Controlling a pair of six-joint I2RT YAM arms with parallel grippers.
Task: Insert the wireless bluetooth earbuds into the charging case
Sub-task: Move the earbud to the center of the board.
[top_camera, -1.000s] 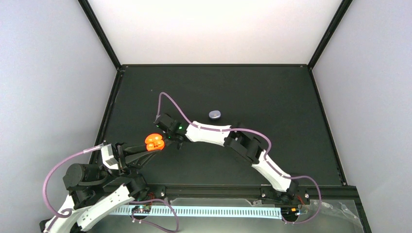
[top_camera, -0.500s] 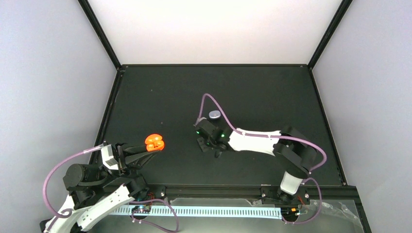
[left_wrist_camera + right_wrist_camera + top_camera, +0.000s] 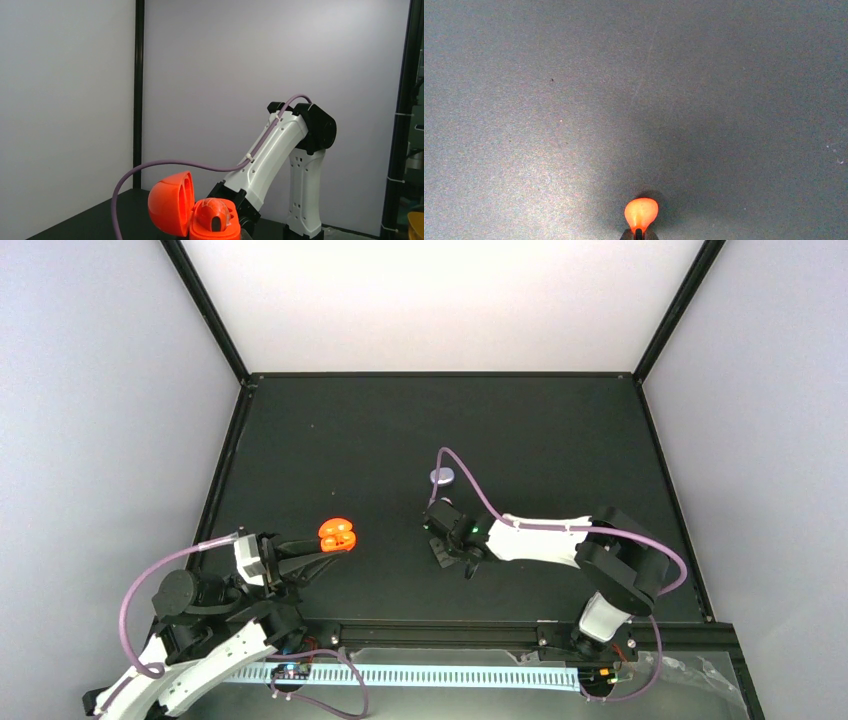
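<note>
Down near you, at about 8 o'clock on the black table [image 3: 560, 430], your left pincer [image 3: 328, 549] is squeezed shut on the charging case [image 3: 337, 536] and holds it by its bottom half. The case is bright orange. In the left wrist view its lid stands open, tipped back toward 9 o'clock. One earbud [image 3: 214, 214], orange too, sits in a well in the case. You cannot tell from here what is in the well beside it. A bit farther in, just toward 6 o'clock from the middle of the table, your right pincer [image 3: 455, 558] points down at the table. It is well apart from the case, out toward 3 o'clock from it. Its tips are pinched almost fully together on the thin end of the other earbud [image 3: 641, 212], and the fat round end sticks out past them over the dark table. You cannot tell if that earbud touches the table. Farther still, at 12 o'clock from the right pincer, a small round purple-gray thing [image 3: 441, 476] lies on the table, apart from both pincers.
</note>
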